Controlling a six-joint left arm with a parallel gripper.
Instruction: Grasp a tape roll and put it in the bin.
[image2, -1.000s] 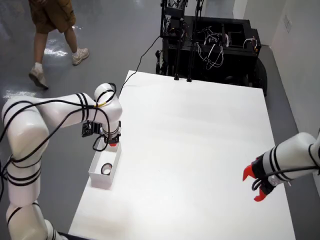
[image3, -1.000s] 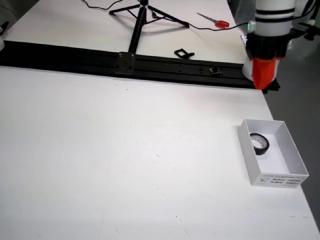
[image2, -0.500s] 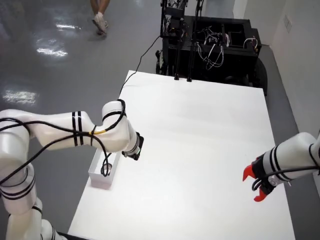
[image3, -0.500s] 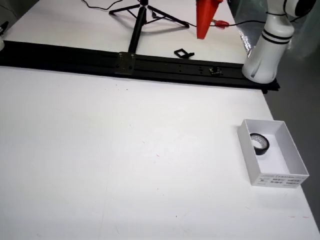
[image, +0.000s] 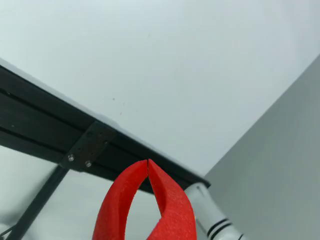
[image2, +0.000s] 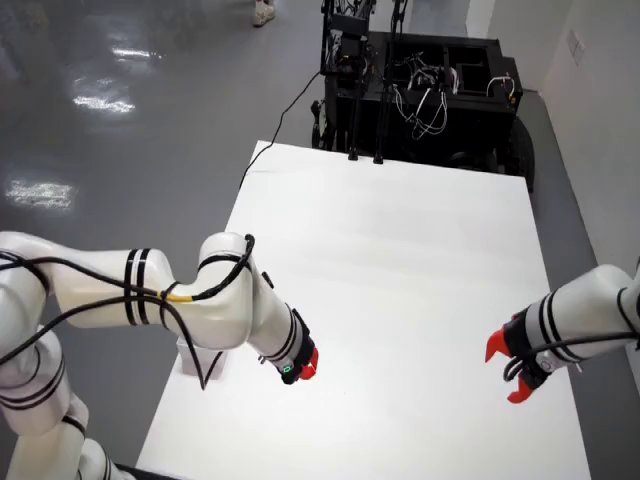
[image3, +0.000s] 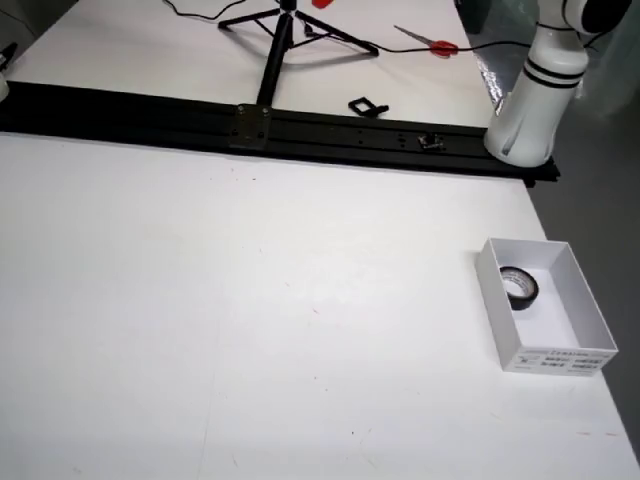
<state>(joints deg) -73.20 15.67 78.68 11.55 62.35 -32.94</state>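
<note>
Tape roll lying inside the bin; red fingers pressing tip to tip, gripping nothing.

The tape roll (image3: 520, 287) is lying flat in the far part of the white bin (image3: 592, 310), close to the bin's left wall as the front view shows it. The bin is sitting near the right edge of the white worktop (image3: 250, 300), with a printed label on its near wall. No fingers are appearing near the roll in the front view. In the view that rides on the gripper, the gripper (image: 148, 161) is showing its two red fingers (image: 120, 200) meeting at the tips, clenched and empty, pointing at a black rail (image: 45, 125) along the worktop's edge. Left of the bin, the worktop is lying bare up to the rail.
</note>
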